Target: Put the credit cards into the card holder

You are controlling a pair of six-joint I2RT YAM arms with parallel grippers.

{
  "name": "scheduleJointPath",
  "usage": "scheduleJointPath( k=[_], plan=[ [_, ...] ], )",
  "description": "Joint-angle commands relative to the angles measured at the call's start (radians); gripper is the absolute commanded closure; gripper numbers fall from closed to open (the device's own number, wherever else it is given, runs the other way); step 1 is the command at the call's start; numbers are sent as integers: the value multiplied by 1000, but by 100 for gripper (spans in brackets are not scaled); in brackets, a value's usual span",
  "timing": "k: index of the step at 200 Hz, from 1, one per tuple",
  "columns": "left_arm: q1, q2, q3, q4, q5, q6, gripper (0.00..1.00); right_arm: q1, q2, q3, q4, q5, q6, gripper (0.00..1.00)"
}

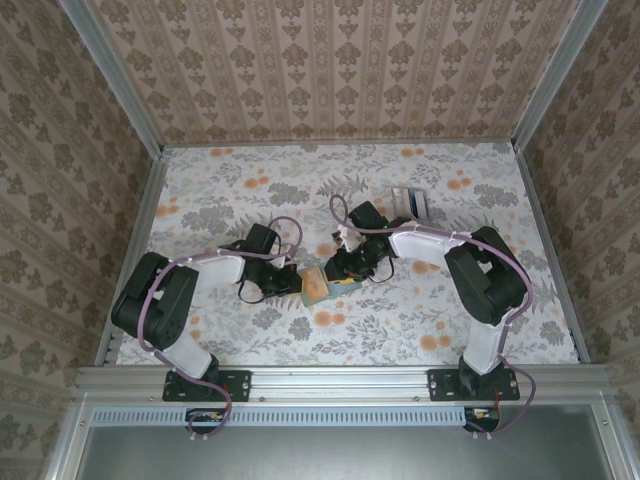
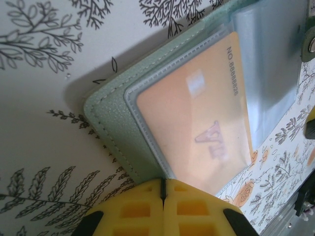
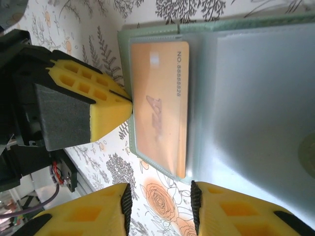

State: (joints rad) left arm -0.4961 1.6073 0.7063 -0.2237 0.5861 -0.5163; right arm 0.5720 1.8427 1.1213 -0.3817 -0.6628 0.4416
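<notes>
The card holder has a matt, pebbled, leather-like cover with stitched edges; inside it, clear glossy plastic sleeves cover a smooth orange card. The fingers of the right gripper are matt yellow plastic.

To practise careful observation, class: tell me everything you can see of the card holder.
The card holder is a pale green bifold with a grained, leather-like cover and stitched edges. It is open over the floral table, clear plastic sleeves facing up. One sleeve holds an orange card printed with a number; the next looks empty. The left hand pinches its edge, fingers shut; the right hand is open beside it.
</notes>
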Motion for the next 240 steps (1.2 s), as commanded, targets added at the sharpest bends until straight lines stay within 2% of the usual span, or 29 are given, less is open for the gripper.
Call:
scheduleJointPath(
  k=[1,52,74,103,159,187,198,208,240],
  plan=[
    [7,-11,-34,-52,-51,7,100,3,3,17,-18,52,-8,60],
    [11,-1,-34,-37,-40,-1,100,41,61,67,4,59,9,60],
    [11,4,-31,-30,-37,-4,100,56,98,90,3,62,12,65],
    [11,4,-37,-23,-38,-7,100,75,140,103,8,77,10,65],
    [11,2,-37,-4,-28,-18,100,109,152,108,46,26,-4,71],
    [14,-11,-31,-16,-28,-14,100,98,105,90,14,67,-34,71],
    [18,-24,-30,-27,-32,-11,100,88,73,71,6,93,-36,66],
    [20,-45,-36,-36,-46,-11,100,80,32,45,3,130,-37,63],
    [16,-132,-63,-33,-92,-30,100,75,-77,-14,-27,271,-34,63]
  ],
)
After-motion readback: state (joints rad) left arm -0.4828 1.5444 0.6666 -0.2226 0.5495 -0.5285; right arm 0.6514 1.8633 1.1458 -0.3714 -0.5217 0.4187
